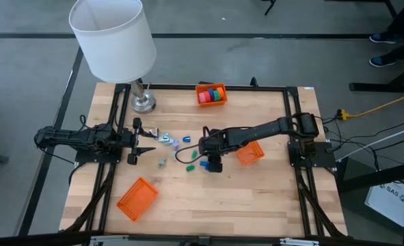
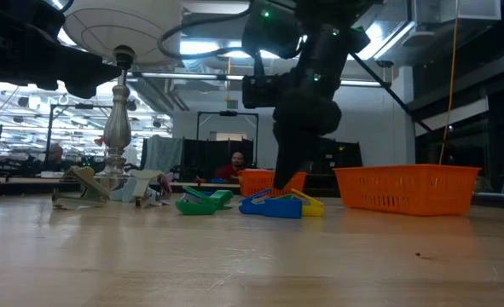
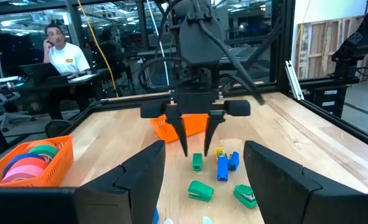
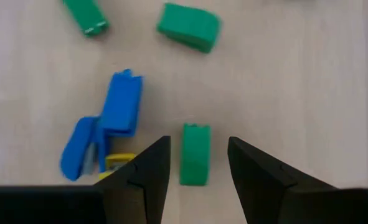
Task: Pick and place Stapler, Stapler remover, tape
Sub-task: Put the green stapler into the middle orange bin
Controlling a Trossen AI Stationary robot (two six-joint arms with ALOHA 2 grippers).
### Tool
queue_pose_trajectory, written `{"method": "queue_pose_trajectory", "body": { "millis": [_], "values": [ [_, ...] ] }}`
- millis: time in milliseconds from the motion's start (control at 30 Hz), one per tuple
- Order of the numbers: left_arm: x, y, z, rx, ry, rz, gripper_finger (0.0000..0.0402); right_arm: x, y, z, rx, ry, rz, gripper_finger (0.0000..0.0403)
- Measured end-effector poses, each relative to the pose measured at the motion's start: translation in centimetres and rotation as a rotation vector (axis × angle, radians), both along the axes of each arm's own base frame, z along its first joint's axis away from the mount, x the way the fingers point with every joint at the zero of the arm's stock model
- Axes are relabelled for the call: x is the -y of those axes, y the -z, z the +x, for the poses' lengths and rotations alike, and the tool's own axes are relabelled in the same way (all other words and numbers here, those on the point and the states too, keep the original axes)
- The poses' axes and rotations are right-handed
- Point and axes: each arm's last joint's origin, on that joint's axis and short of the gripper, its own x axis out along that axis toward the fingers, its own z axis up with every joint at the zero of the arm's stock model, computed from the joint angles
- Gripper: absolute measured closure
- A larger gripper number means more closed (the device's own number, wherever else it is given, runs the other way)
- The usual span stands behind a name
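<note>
No brand or label on the small pieces can be read from anywhere around the table; the only lettering is on a white sheet [image 1: 392, 193] on the floor past the table's right edge, partly readable, something like 'SAS'.

The right gripper [image 4: 198, 163] hangs point-down over the middle of the wooden table [image 1: 208, 205], its fingers parted and empty, straddling a small green block [image 4: 195, 154] that lies flat on the wood between the tips. Just beside it lie blue pieces [image 4: 120, 106] with a bit of yellow [image 4: 118, 162] half hidden under the near finger. Whether any of these is a stapler or a remover I can't tell.

The left gripper [image 1: 135, 141] waits at the table's left side, about half open, holding nothing.

The tape rolls [image 1: 212, 94] sit together in an orange basket [image 1: 200, 87] at the far edge, near the lamp base [image 1: 143, 102]. Another orange basket [image 1: 251, 154] is partly covered by the right arm; a third orange tray [image 1: 137, 198] lies tilted near the front.
</note>
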Motion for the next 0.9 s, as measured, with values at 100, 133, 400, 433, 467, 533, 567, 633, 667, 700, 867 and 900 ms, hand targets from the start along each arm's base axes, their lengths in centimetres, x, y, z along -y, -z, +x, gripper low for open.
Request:
{"method": "queue_pose_trajectory", "body": {
  "millis": [100,133,400,433,467,533,567,633,667,700,867,900],
  "values": [
    [0.0,0.0,0.0,0.0,0.0,0.0,0.0185,0.1,0.0,0.0,-0.001,0.033,0.009,0.0238],
    [0.0,0.0,0.0,0.0,0.0,0.0,0.0185,0.1,0.0,0.0,-0.003,0.038,0.01,0.0238],
    [0.0,0.0,0.0,0.0,0.0,0.0,0.0186,0.1,1.0,0.0,-0.038,0.049,0.013,0.0238],
    [0.0,0.0,0.0,0.001,0.0,0.0,0.0185,0.1,1.2,0.0,-0.041,0.049,0.013,0.0238],
    [0.0,0.0,0.0,0.0,0.0,0.0,0.0185,0.1,1.3,0.0,-0.045,0.049,0.012,0.0238],
    [0.0,0.0,0.0,0.0,0.0,0.0,0.0185,0.1,1.6,0.1,-0.051,0.049,0.012,0.0238],
    [0.0,0.0,0.0,0.0,0.0,0.0,0.0186,0.1,1.7,0.1,-0.055,0.049,0.011,0.0238],
    [0.0,0.0,0.0,0.001,0.0,0.0,0.0187,0.1,2.0,0.1,-0.066,0.049,0.01,0.0238],
    [0.0,0.0,0.0,0.0,0.0,0.0,0.0187,0.1,2.1,0.1,-0.068,0.048,0.009,0.0239],
    [0.0,0.0,0.0,0.0,0.0,0.0,0.0187,0.0,2.2,0.1,-0.067,0.044,0.009,0.0242],
    [0.0,0.0,0.0,0.0,0.0,0.0,0.0185,-0.3,2.2,0.1,-0.074,-0.027,-0.012,0.0285],
    [0.0,0.0,0.0,0.0,0.0,0.0,0.0185,-0.3,2.2,0.1,-0.075,-0.038,-0.014,0.0297]
  ]
}}
